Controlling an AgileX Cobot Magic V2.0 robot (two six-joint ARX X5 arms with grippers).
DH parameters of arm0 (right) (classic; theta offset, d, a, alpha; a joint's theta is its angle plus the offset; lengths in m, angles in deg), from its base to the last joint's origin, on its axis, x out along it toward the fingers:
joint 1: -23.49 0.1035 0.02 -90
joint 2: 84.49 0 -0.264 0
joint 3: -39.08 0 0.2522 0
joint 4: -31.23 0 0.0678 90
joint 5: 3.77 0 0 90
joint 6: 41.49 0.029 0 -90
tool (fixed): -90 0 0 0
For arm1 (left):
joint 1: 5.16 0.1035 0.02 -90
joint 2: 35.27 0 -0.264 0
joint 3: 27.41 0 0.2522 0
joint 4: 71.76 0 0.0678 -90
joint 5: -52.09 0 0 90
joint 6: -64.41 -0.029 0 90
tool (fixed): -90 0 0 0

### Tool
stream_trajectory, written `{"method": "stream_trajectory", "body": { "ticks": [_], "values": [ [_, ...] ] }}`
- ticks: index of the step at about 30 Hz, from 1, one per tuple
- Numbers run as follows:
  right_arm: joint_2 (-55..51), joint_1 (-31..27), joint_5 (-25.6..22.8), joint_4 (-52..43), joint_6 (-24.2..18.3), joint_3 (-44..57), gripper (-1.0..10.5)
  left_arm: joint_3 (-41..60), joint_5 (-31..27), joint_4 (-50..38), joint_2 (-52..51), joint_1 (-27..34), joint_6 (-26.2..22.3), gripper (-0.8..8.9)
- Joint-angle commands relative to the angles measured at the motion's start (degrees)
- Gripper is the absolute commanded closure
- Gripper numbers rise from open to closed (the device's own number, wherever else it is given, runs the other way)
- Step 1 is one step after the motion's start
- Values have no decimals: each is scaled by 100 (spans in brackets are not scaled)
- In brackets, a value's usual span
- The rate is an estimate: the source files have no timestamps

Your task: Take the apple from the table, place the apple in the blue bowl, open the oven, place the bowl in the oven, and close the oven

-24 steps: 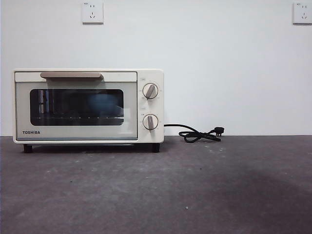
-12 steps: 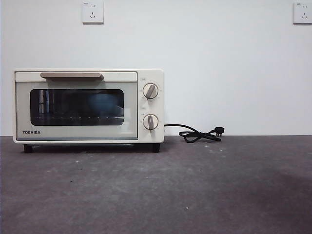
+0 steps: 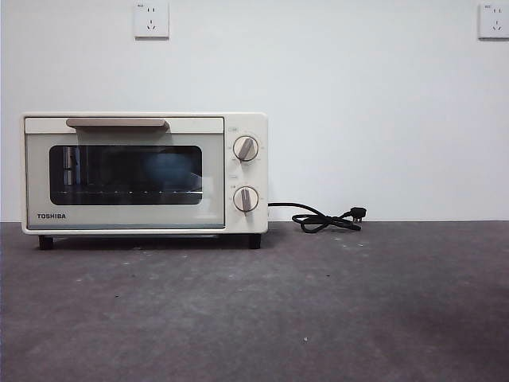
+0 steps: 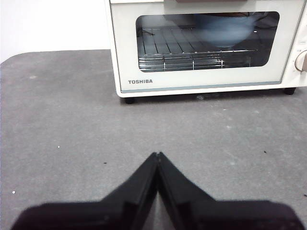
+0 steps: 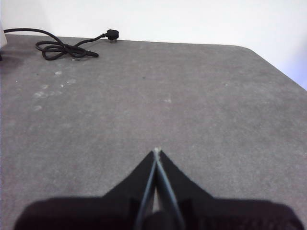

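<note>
Nearest the left wrist camera, the left gripper (image 4: 157, 154) has its two black jaws pressed together tip to tip, grasping nothing and hanging above bare table (image 4: 57, 143). The right gripper (image 5: 157, 151) is likewise clenched with nothing between its jaws, poised over an open stretch of the same dark grey, speckled surface. Neither arm shows in the front view.

Beyond the left gripper, in the upper part of the left wrist picture, stands the oven (image 4: 192, 86), its door closed and its dark feet on the table. Through the glass, the blue bowl (image 4: 223, 31) rests on the wire rack (image 4: 192, 60) toward the knob side; something reddish-brown shows at its rim, too dim to name as the apple.

In the front view the oven sits at middle left, the beige handle (image 3: 116, 122) along the top of the door and two knobs (image 3: 245, 149) to its right. The black cord (image 3: 322, 219) trails right from the oven and lies coiled on the table by the white wall (image 3: 358, 95). Two wall sockets (image 3: 151, 20) are at the top edge.
</note>
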Motion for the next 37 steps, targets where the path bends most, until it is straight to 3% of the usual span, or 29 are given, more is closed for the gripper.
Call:
{"method": "stream_trajectory", "body": {
  "ticks": [1, 11, 37],
  "values": [
    [-15, 7, -22, -9, 46, 52, 946, 59, 20, -68, 2, 13, 37, 817],
    [-15, 46, -22, -7, 380, 52, 946, 59, 20, -70, 2, 13, 37, 817],
    [-11, 192, -22, -39, 444, 52, 946, 59, 20, -70, 2, 13, 37, 817]
  ]
}}
